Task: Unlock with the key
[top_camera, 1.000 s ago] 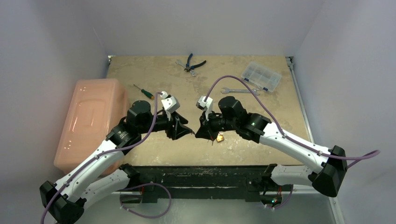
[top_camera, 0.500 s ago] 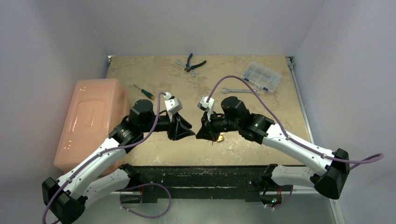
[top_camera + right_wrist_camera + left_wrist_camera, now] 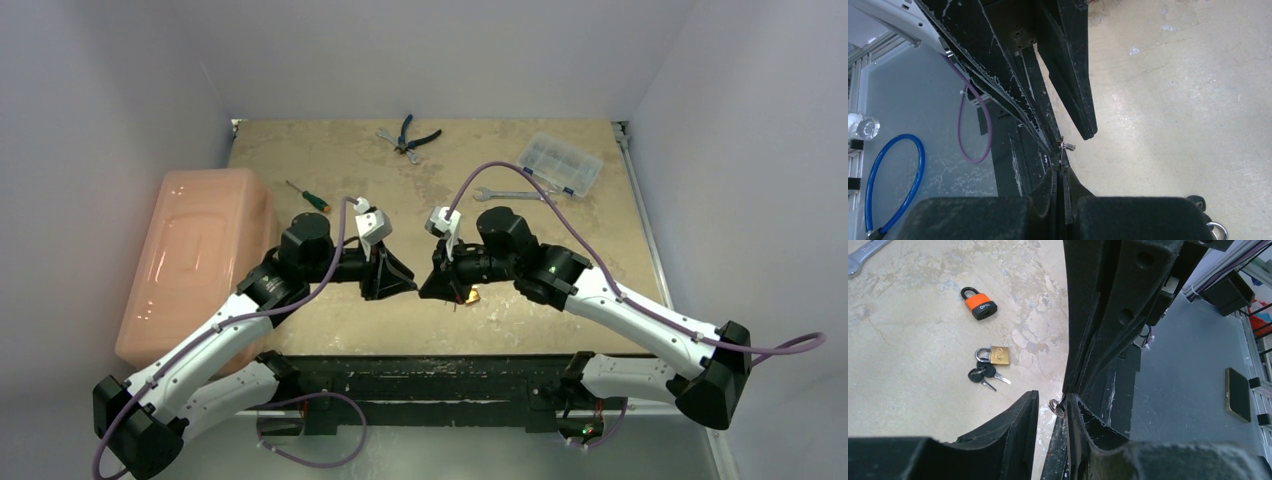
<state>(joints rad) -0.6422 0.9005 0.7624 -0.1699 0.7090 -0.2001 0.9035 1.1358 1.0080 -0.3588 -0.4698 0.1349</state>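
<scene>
My right gripper point(image 3: 1061, 169) is shut on a thin key point(image 3: 1062, 156) whose small ring point(image 3: 1068, 146) sticks out past the fingertips. My left gripper point(image 3: 1052, 396) is open, and the ring point(image 3: 1056, 407) sits in the gap close to its right finger. In the top view the two grippers meet tip to tip, left point(image 3: 406, 284) and right point(image 3: 430, 287), above the table's front middle. A brass padlock point(image 3: 998, 355) with two black-headed keys point(image 3: 982, 374) lies on the table below; it also shows in the top view point(image 3: 471, 296). An orange padlock point(image 3: 981, 305) lies beyond it.
A pink plastic bin point(image 3: 195, 260) stands at the left edge. A screwdriver point(image 3: 305, 196), pliers point(image 3: 412, 135), a wrench point(image 3: 515, 195) and a clear organiser box point(image 3: 560, 162) lie towards the back. The black front rail point(image 3: 430, 375) runs along the near edge.
The left arm has edged a little to the right, bringing its open fingers round the key ring. The right arm has barely shifted and stays shut on the key.
</scene>
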